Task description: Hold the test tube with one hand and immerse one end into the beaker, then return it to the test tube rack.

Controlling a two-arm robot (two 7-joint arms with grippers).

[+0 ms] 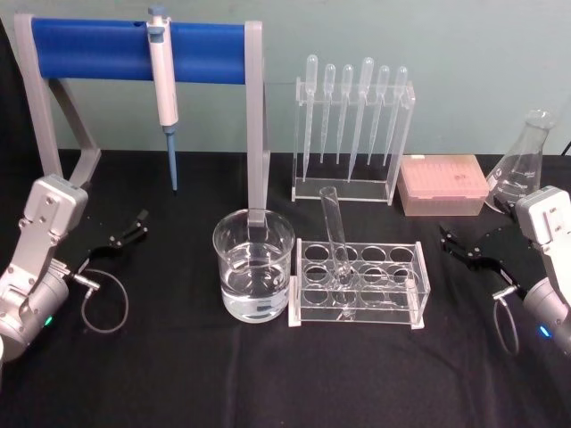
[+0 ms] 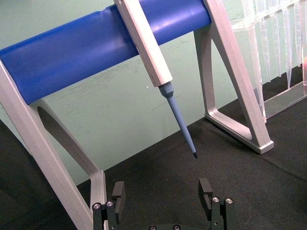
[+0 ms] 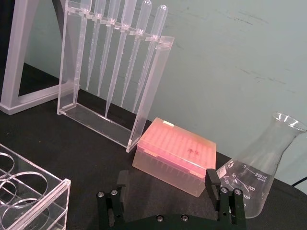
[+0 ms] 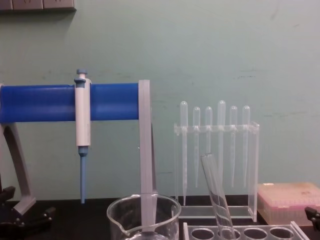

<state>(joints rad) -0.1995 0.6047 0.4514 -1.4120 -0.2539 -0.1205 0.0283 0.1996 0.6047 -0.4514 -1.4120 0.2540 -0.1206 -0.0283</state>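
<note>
The test tube (image 1: 335, 239) leans tilted in a clear rack (image 1: 406, 299) at the table's middle; the chest view shows the test tube (image 4: 216, 194) rising out of a rack hole. The beaker (image 1: 253, 266), partly filled with clear liquid, stands just left of the rack, and its rim is the beaker (image 4: 144, 212) part seen from the chest. My left gripper (image 1: 128, 232) rests open and empty at the far left, well away from the beaker. My right gripper (image 1: 461, 247) is open and empty at the far right. Each wrist view shows its own gripper, left gripper (image 2: 162, 191) and right gripper (image 3: 165, 187), with jaws spread.
A white-and-blue pipettor (image 1: 164, 85) hangs on a blue-barred stand (image 1: 98, 40) at the back left. A clear rack of plastic pipettes (image 1: 354, 134) stands behind the tube rack. A pink tip box (image 1: 442, 183) and a conical flask (image 1: 524, 165) sit at the back right.
</note>
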